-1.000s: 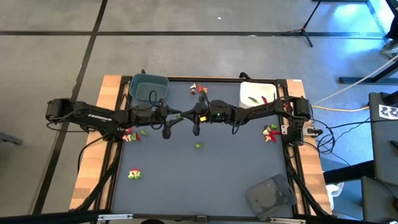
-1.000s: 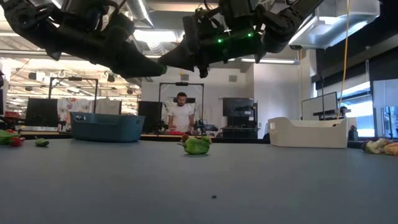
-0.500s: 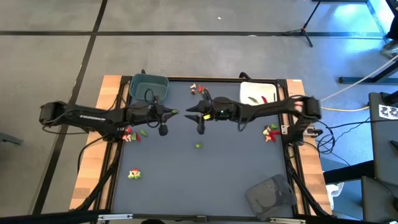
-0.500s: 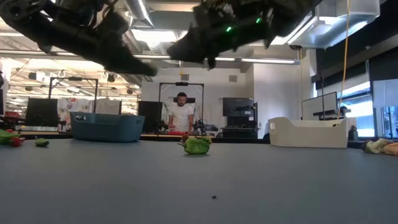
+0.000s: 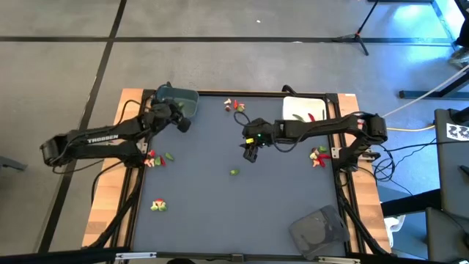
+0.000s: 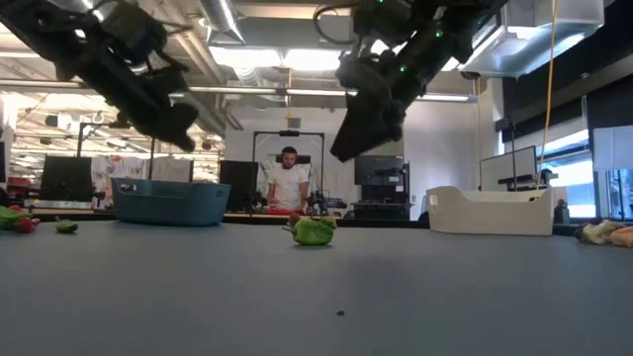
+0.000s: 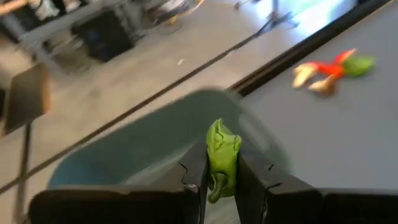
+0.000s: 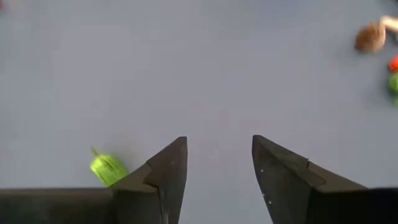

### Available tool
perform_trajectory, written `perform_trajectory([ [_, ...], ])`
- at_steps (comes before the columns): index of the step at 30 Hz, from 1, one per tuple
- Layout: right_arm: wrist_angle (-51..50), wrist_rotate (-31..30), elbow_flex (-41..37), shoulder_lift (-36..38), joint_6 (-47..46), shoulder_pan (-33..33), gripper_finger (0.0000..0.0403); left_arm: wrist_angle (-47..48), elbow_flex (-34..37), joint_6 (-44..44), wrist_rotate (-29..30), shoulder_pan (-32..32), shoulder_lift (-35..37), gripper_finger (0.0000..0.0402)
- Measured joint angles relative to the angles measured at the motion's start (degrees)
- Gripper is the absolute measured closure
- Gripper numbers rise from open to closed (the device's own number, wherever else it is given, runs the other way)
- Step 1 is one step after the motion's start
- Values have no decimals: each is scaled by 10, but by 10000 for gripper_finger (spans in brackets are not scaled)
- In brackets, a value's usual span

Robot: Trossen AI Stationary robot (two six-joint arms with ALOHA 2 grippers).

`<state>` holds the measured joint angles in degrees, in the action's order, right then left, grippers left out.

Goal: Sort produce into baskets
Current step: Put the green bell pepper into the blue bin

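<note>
Smooth grey matting covered the table [image 5: 278,198], framed by pale wood at the sides. The left gripper [image 7: 222,177] hung over the rounded blue-grey tub [image 5: 185,99] at the far left corner, jaws clamped on a green pepper with a curved stem; the arm hid much of the tub from above. The right gripper [image 8: 217,163] hovered above mid-table with its dark wedge-shaped jaws apart and empty, a small green piece [image 5: 234,172] lying on the mat near it. The white tub [image 5: 315,104] stood at the far right corner, the dark shallow tray [image 5: 319,229] at the near right. Little heaps of red, green and tan produce [image 5: 158,206] lay scattered, too small to name.
</note>
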<state>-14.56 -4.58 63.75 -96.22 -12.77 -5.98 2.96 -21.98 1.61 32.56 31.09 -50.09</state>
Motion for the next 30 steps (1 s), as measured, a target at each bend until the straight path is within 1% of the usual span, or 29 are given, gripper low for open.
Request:
perform_trajectory([
  [5,-9,-4,0,-5,-4,-1,226,-2,0,20,-2,30,-25,321],
  [13,-6,-5,0,-5,-4,0,226,2,-4,2,-4,32,-14,229],
  [15,-4,-6,0,-5,-4,0,226,16,-12,0,-12,32,-8,209],
  [18,0,-6,0,-5,-4,0,226,23,-20,7,-37,32,0,189],
  [23,4,-5,0,-5,-1,0,226,24,-22,18,-85,25,14,181],
  [28,11,-4,0,-5,10,0,226,24,-22,19,-96,9,21,190],
  [30,12,-4,0,-5,10,0,226,24,-22,19,-109,1,20,194],
])
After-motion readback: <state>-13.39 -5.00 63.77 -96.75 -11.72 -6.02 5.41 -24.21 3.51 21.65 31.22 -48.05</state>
